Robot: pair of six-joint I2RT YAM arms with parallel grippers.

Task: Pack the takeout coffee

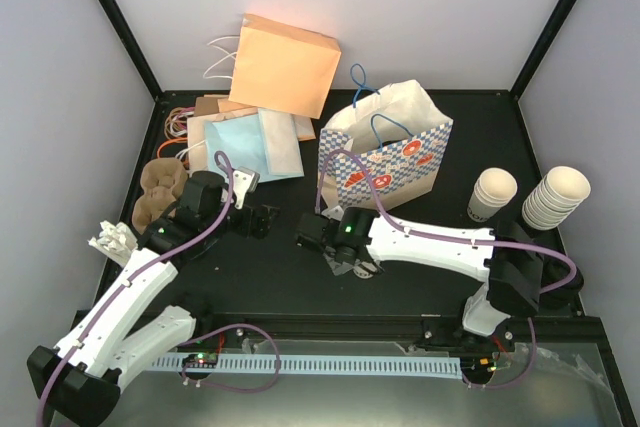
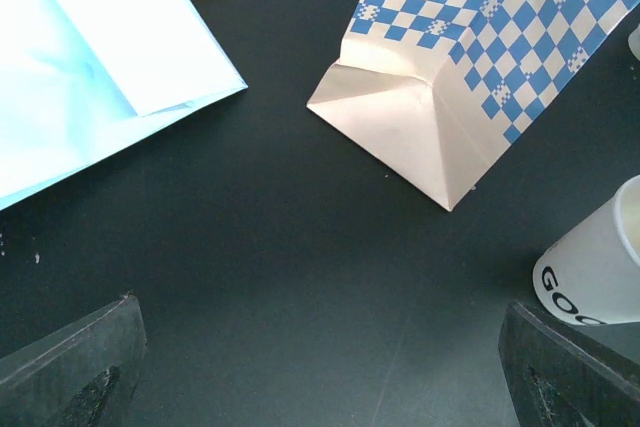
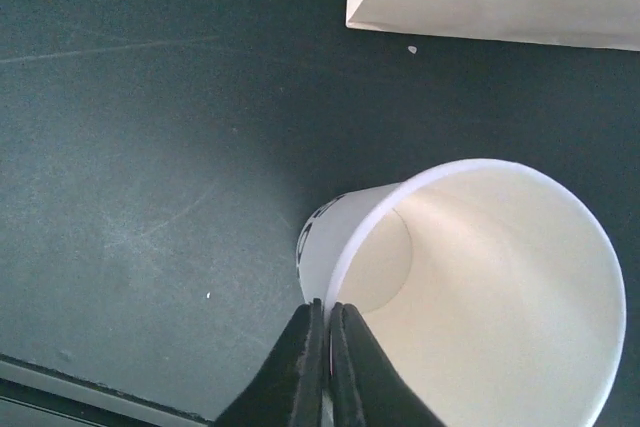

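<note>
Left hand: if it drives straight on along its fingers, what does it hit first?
Most likely the folded bottom of the blue-checked bag, ahead of the open left hand across bare table. If the line dips, table first; depth unclear. The paper cup sits off to the right.

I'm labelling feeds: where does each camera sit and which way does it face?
Top external: above, behind the bases, looking down on the black table; both white arms show.
Left wrist: faces down toward the blue-checked paper bag; open jaws frame it.
Right wrist: looks into the cream-white paper cup; shut jaws pinch its rim.
Wrist views share cup and bag.
</note>
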